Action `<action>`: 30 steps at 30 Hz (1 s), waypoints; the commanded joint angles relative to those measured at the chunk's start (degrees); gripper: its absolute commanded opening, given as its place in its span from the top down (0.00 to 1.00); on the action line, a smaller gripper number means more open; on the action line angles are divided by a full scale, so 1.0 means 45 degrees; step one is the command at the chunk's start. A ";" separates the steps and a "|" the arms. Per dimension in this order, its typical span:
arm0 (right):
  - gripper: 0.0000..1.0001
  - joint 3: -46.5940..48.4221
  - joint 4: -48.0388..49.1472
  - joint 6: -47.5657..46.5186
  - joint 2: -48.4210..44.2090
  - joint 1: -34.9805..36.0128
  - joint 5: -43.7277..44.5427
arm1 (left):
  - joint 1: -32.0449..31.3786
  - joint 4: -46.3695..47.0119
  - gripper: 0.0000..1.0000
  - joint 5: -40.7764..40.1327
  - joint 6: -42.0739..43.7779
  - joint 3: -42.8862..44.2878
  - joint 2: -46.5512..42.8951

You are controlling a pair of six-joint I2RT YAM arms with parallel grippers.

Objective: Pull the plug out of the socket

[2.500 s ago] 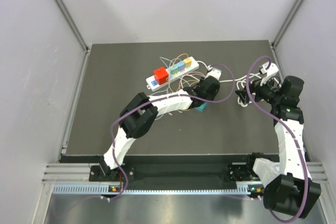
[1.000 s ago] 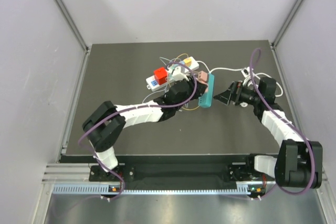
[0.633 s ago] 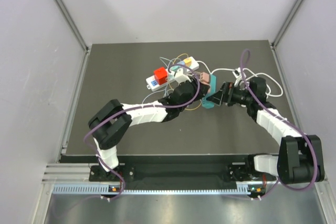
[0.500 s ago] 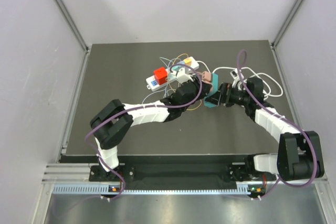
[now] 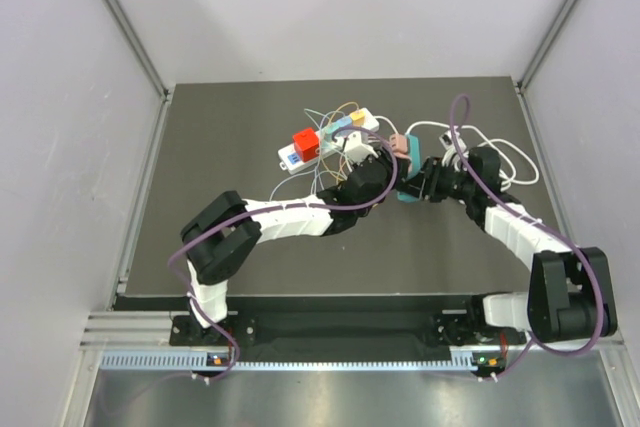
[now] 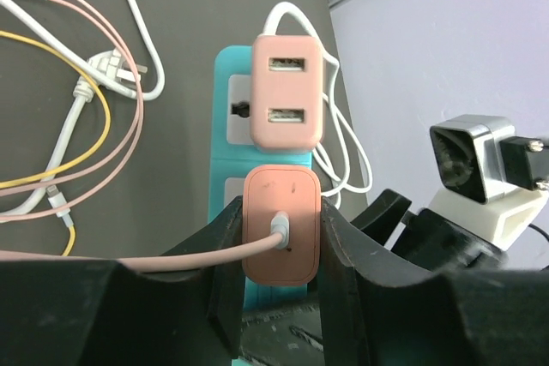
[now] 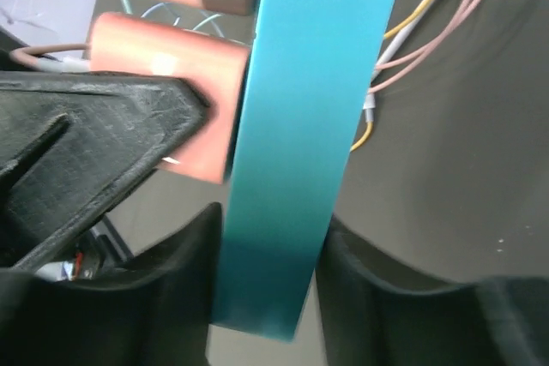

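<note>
A teal socket strip (image 6: 225, 109) is held above the dark mat between both arms. Two pink plugs sit in it. My left gripper (image 6: 283, 246) is shut on the nearer pink plug (image 6: 281, 220), a finger on each side, with the plug's pink cable running off to the left. The farther pink plug (image 6: 288, 92) shows two USB ports. My right gripper (image 7: 268, 272) is shut on the strip's end (image 7: 300, 126), its fingers flat against the two long sides. In the top view the two grippers meet at the strip (image 5: 408, 173), right of the mat's centre.
A white power strip (image 5: 328, 137) carrying red, blue and yellow blocks lies behind the left gripper. Loose pink, yellow and white cables (image 6: 77, 117) spread around it. A white cable (image 5: 505, 159) coils at the right. Grey walls enclose the mat on three sides.
My right gripper came in from the right, open, and has shut on the teal strip's end. The left gripper kept its grip on the pink plug and rose.
</note>
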 commanded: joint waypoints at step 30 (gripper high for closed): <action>1.00 0.0898 -0.0648 -0.1546 -0.0683 -0.3599 -0.1236 | -0.0256 -0.1143 1.00 0.7048 0.5618 -0.0918 -0.4109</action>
